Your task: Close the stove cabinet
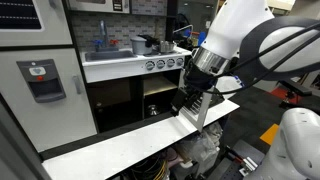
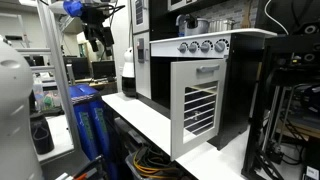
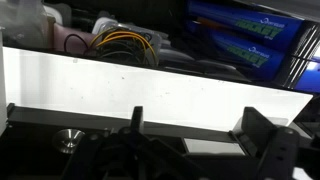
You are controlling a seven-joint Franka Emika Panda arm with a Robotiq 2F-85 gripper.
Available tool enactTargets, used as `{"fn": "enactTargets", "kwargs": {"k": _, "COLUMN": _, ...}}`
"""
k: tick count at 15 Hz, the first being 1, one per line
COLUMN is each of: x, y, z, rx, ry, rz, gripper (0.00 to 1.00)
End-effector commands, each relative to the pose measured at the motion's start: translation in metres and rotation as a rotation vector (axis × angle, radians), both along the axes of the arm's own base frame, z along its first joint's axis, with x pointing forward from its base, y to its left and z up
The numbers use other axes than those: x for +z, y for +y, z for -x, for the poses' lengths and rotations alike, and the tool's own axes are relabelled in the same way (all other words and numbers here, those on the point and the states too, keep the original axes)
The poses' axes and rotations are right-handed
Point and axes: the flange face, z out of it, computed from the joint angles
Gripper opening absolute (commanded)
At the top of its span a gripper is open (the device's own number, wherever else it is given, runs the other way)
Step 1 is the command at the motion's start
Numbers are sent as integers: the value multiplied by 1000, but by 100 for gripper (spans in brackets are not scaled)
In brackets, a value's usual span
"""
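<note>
The stove cabinet [image 1: 160, 100] is a small dark compartment under the knobs of the white play kitchen. Its white louvred door [image 2: 196, 105] stands swung open over the white table; in an exterior view it shows edge-on [image 1: 213, 108]. My gripper [image 1: 190, 103] hangs up in the air in front of the kitchen, well away from the door. In the wrist view my gripper [image 3: 200, 128] has its two dark fingers wide apart with nothing clamped; a pale strip lies between them. My gripper shows plainly in an exterior view.
The white table [image 1: 100, 150] runs along the kitchen front. A wider dark doorless compartment [image 1: 112, 105] and a tall pale panel with a red-marked dispenser [image 1: 42, 80] stand beside the stove. Pots sit on the counter [image 1: 140, 45]. Blue packages [image 2: 88, 130] and cables [image 3: 125, 42] lie below the table edge.
</note>
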Motion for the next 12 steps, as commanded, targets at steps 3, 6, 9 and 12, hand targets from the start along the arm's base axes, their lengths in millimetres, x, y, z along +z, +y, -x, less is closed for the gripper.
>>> {"fn": "enactTargets", "kwargs": {"k": 3, "x": 1, "y": 0, "z": 0, "rx": 0, "ry": 1, "rz": 1, "gripper": 100}}
{"fn": "enactTargets", "kwargs": {"k": 6, "x": 1, "y": 0, "z": 0, "rx": 0, "ry": 1, "rz": 1, "gripper": 100}}
{"fn": "enactTargets", "kwargs": {"k": 9, "x": 4, "y": -1, "z": 0, "rx": 5, "ry": 6, "rz": 2, "gripper": 100}}
{"fn": "enactTargets", "kwargs": {"k": 12, "x": 36, "y": -10, "z": 1, "rx": 9, "ry": -43, "rz": 42, "gripper": 100}}
